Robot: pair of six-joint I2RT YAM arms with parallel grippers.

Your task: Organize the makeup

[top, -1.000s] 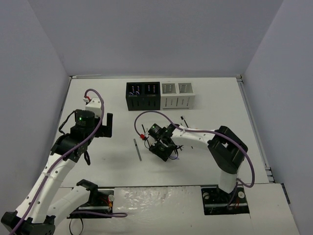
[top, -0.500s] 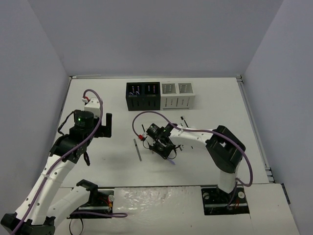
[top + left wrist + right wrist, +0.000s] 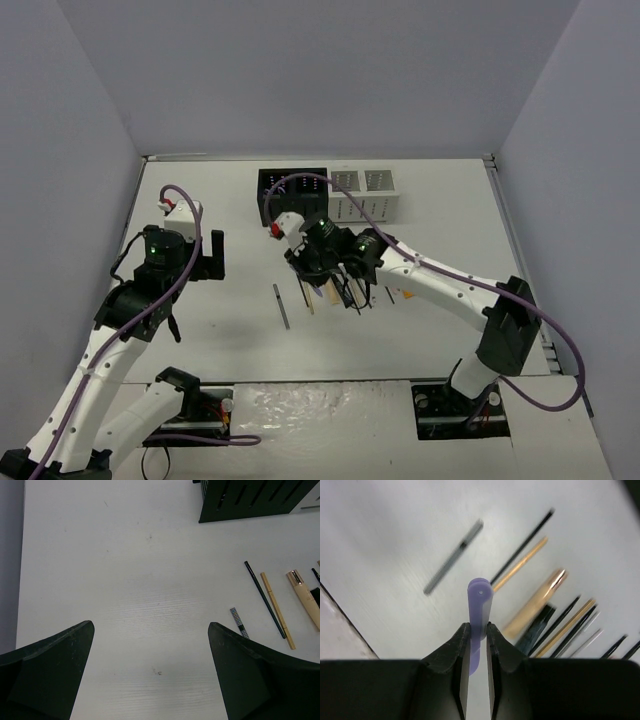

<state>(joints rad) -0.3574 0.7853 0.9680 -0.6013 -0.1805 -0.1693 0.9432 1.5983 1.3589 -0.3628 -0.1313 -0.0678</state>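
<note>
The right gripper (image 3: 476,630) has its jaws drawn narrow and pinched on the lilac tool (image 3: 480,594), a slim rod with a rounded tip that sticks out beyond the fingertips; it is carried in the air, clear of the table (image 3: 440,200). In the top external view this gripper hangs a little to the near side of the black slotted organizer box (image 3: 292,197), above the loose makeup. That makeup lies flat on the table on the near side of the same box, toward the arms' bases, set roughly side by side: a thin black pencil (image 3: 265,600), a tan pencil (image 3: 277,611) just beside it, and a cream tube with a shiny gold cap (image 3: 304,599) next along. The right wrist view shows more dark and tan slim sticks past the tube, too blurred to name. A short grey stick with a checkered end (image 3: 239,622) rests apart from the row, on its left, also on the near side of the box. The left gripper (image 3: 150,627) hovers with its jaws spread wide and nothing between them, over bare table to the left of the box and slightly nearer the bases. A white slotted organizer box (image 3: 364,193) stands touching the black one on its right.
</note>
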